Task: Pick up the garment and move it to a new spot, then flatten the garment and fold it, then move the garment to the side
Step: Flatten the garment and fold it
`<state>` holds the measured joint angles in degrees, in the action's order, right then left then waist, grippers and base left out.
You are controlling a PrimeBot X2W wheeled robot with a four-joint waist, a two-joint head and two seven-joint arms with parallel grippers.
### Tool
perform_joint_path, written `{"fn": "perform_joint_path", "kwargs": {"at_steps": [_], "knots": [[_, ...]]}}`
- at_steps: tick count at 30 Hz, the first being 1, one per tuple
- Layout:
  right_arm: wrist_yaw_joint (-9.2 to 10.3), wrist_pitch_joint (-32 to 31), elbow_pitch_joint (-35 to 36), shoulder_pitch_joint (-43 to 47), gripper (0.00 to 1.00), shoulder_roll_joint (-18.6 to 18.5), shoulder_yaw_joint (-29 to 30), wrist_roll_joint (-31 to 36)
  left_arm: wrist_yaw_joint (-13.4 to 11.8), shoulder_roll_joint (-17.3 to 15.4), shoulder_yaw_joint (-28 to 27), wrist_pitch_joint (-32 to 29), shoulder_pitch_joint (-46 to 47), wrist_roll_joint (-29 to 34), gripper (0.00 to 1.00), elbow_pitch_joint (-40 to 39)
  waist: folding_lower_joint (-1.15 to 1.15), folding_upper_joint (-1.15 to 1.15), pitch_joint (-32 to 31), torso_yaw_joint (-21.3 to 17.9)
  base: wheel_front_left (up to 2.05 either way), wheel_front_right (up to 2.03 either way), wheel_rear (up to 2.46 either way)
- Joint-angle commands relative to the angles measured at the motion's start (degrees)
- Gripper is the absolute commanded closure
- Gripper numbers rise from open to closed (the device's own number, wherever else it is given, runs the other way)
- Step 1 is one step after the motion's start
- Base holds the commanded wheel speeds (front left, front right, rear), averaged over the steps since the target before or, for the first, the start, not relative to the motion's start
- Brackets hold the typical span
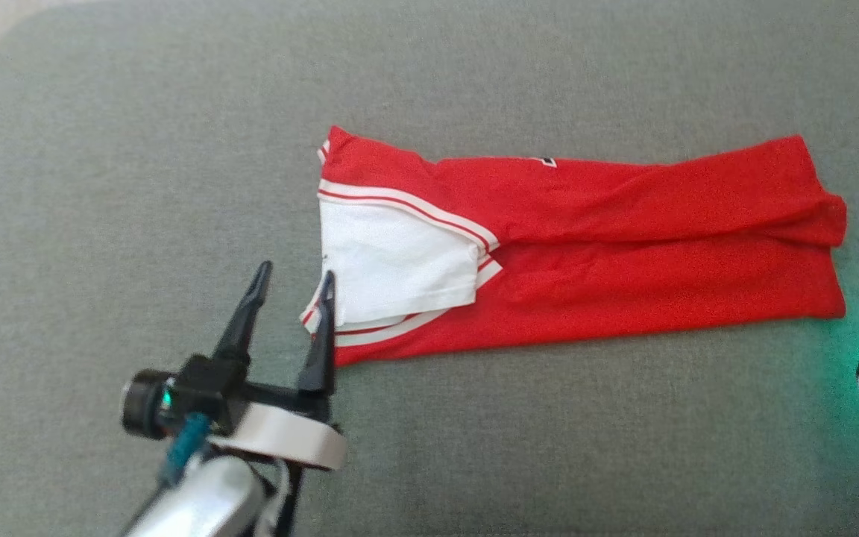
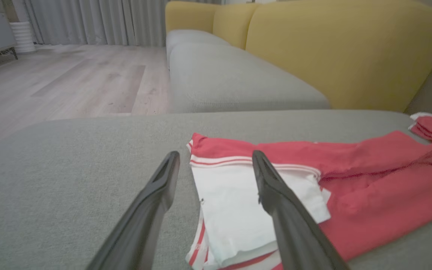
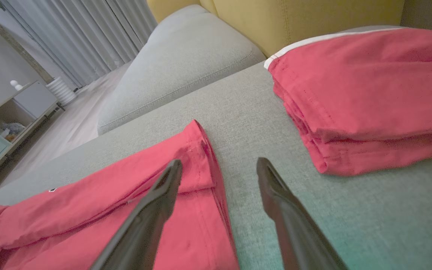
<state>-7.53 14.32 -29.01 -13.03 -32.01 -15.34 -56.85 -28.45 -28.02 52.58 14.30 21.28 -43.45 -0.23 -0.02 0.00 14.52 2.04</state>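
Garment (image 1: 586, 246) lies on grey cushion (image 1: 176, 149) beside wooden floor (image 2: 69, 82), curtains (image 2: 96, 18).

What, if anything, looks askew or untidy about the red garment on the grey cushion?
The garment is folded into a long strip, but not squarely: at its right end in the head view the upper layer slants and puckers instead of matching the lower one, and creases run along the middle. Nothing looks torn or spilled.
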Motion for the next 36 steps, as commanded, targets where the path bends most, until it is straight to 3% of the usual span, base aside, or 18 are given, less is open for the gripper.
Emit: {"fn": "perform_joint_path", "kwargs": {"at_steps": [1, 7, 17, 18, 20, 21, 22, 29, 36], "knots": [[0.04, 0.7, 0.0, 1.4, 0.0, 0.7, 2.5, 2.5, -0.3, 1.6, -5.3, 0.7, -1.5, 4.0, 0.0, -2.4, 0.02, 0.0, -1.9, 1.9, 0.0, 0.0, 0.0], [0.04, 0.7, -5.4, 1.0, 0.0, 5.1, 8.5, 6.7, 2.3, 8.8, -12.2, 0.7, -9.0, 13.2, 0.0, -4.1, 0.02, 0.0, -2.8, 5.2, 0.0, 0.0, 0.0], [0.04, -1.7, -18.2, -4.6, 0.0, 6.6, 13.2, 11.5, 9.4, 16.5, -19.5, 0.7, -14.1, 24.4, 0.0, -3.1, 0.02, 0.0, -1.7, 10.1, 0.0, 0.0, 0.0], [0.04, -2.1, -18.9, -5.1, 0.11, 6.9, 13.2, 11.7, 10.0, 17.1, -20.1, 0.7, -14.3, 25.0, 0.0, -3.0, 0.02, 0.0, -1.6, 10.3, 0.0, 0.0, 0.0], [0.04, -2.3, -20.5, -5.9, 0.56, 6.8, 12.9, 13.0, 11.1, 18.1, -21.3, 0.7, -14.8, 26.2, 0.0, -2.8, 0.02, 0.0, -1.5, 10.6, 0.0, 0.0, 0.0], [0.04, -2.7, -21.1, -6.4, 0.95, 6.7, 12.3, 14.0, 11.6, 18.5, -21.9, 0.7, -15.0, 26.7, 0.0, -2.7, 0.02, 0.0, -1.5, 10.6, 0.0, 0.0, 0.0], [0.04, -3.4, -21.4, -6.9, 1.0, 7.1, 11.9, 14.4, 12.2, 19.0, -22.5, 0.7, -15.3, 27.2, 0.0, -2.6, 0.02, 0.0, -1.5, 10.5, 0.0, 0.0, 0.0], [0.04, -5.6, -21.0, -8.5, 1.0, 7.2, 10.9, 16.0, 15.4, 21.6, -26.1, 0.7, -16.7, 29.9, 0.0, -2.2, 0.02, 0.0, -2.6, 9.3, 0.0, 0.0, 0.0], [0.04, -4.1, -18.8, -7.2, 1.0, 3.4, 13.7, 15.7, 18.0, 22.9, -28.7, 0.7, -17.6, 31.9, 0.0, -1.7, 0.02, 0.0, -3.6, 8.1, 0.0, 0.0, 0.0]]}}
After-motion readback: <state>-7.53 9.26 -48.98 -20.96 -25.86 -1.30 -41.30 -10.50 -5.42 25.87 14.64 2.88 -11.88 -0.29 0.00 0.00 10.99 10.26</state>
